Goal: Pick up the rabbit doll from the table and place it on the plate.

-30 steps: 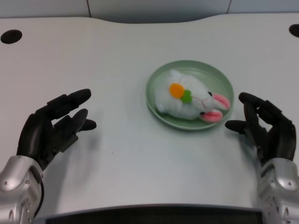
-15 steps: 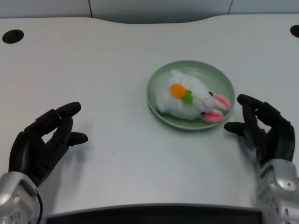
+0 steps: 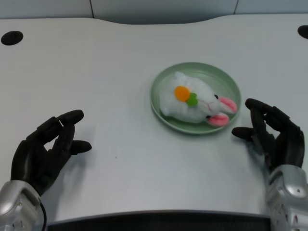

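Observation:
A white rabbit doll (image 3: 193,102) with pink ears and an orange and green patch lies on its side inside the pale green plate (image 3: 231,85), right of the table's middle. My left hand (image 3: 44,150) hovers near the front left of the table, far from the plate, partly closed, fingers curled, holding nothing. My right hand (image 3: 272,136) rests just right of the plate with its fingers spread.
The white table (image 3: 110,72) has a black hole (image 3: 11,37) at its far left corner and another hole (image 3: 303,32) at its far right. A dark edge (image 3: 154,222) runs along the table's front.
My left hand has drawn back toward the front left edge and lowered since a second ago; over the last half second it barely moved. Doll, plate and right hand stay put.

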Motion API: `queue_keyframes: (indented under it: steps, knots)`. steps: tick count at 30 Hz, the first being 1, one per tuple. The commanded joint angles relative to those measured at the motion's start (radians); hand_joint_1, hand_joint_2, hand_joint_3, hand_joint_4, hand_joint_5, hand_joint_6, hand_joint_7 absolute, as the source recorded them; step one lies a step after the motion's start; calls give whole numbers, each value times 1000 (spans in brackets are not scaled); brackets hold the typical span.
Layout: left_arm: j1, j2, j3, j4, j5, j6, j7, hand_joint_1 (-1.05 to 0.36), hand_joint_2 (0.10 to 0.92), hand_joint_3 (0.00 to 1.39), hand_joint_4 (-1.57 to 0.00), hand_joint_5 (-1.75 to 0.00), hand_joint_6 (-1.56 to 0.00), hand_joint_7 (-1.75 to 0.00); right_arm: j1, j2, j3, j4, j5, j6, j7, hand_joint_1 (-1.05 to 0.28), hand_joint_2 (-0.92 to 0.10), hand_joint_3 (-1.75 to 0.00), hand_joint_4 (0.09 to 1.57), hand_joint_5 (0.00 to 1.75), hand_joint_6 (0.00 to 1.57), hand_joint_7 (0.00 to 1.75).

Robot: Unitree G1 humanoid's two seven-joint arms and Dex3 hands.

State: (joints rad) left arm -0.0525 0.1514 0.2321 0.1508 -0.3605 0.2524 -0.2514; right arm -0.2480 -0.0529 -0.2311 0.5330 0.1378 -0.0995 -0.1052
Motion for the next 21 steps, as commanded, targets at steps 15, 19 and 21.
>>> queue_keyframes:
  steps: [15, 19, 21]
  knots:
    - [-14, -20, -11, 26, 15, -2, 7, -532, 921, 414, -383, -1538, -513, -715, -40, -19, -28, 75, 23, -27, 22, -359, -921, -231, 835, 1024, 852, 398]
    - [-14, -20, -8, 26, 15, 4, 10, -528, 921, 415, -392, -1532, -508, -714, -43, -17, -29, 82, 24, -32, 20, -356, -921, -230, 836, 1018, 855, 400]
    - [-15, -19, -6, 35, 13, -8, 0, -534, 921, 409, -378, -1532, -498, -713, -45, -13, -31, 78, 24, -20, 8, -357, -921, -224, 835, 1015, 848, 396]
